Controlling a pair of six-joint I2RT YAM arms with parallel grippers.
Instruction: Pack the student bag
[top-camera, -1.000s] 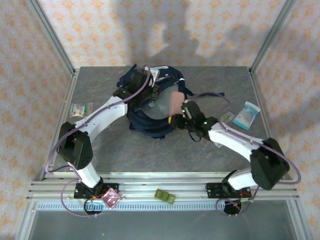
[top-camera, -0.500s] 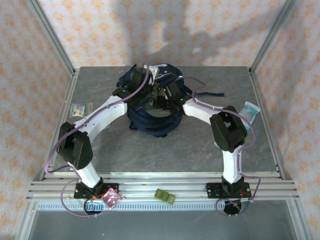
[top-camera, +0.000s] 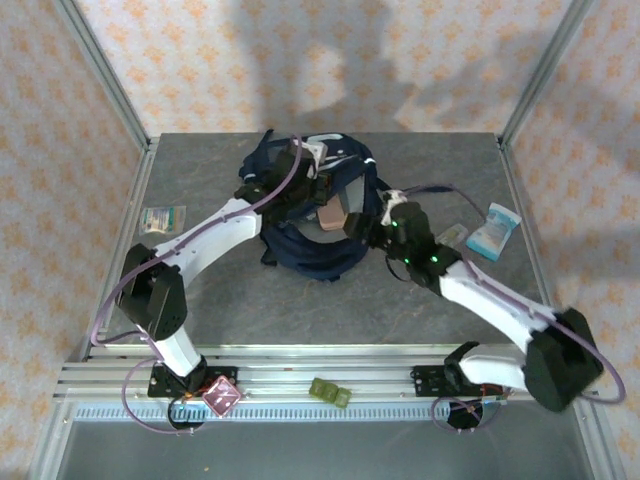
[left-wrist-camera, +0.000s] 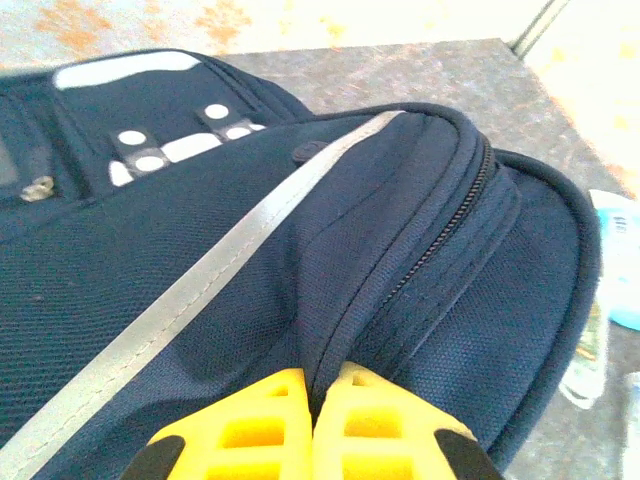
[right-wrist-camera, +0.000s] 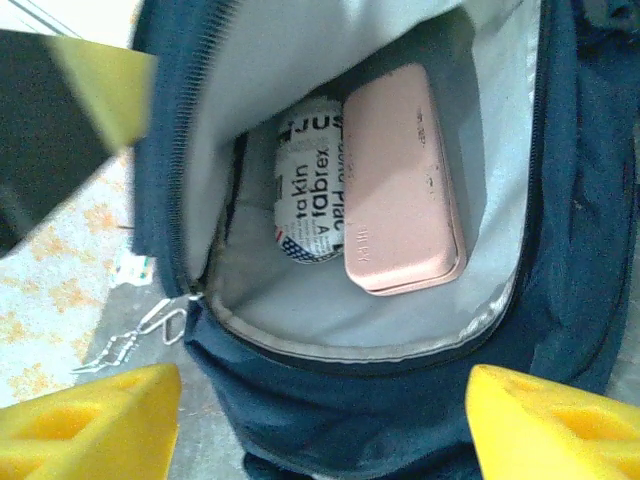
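Pink case (right-wrist-camera: 400, 180) now inside gaping student bag (right-wrist-camera: 565, 220); right end effector (right-wrist-camera: 322, 415) released; left end effector (left-wrist-camera: 316, 392) pinching it

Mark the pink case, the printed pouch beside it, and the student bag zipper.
pink case (right-wrist-camera: 402, 180), right wrist view, middle of its lid.
printed pouch (right-wrist-camera: 308, 195), right wrist view, its lettered face.
student bag zipper (left-wrist-camera: 430, 240), left wrist view, teeth mid-run.

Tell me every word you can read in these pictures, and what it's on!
"JUS", "akin", "fabrex": cut-off words, as best they read, on the white printed roll inside the student bag.
Tiny lettering on the pink case: too small to read.
Print on the blue-and-white packet: too blurred to read.
Label on the small pale packet: too small to read.
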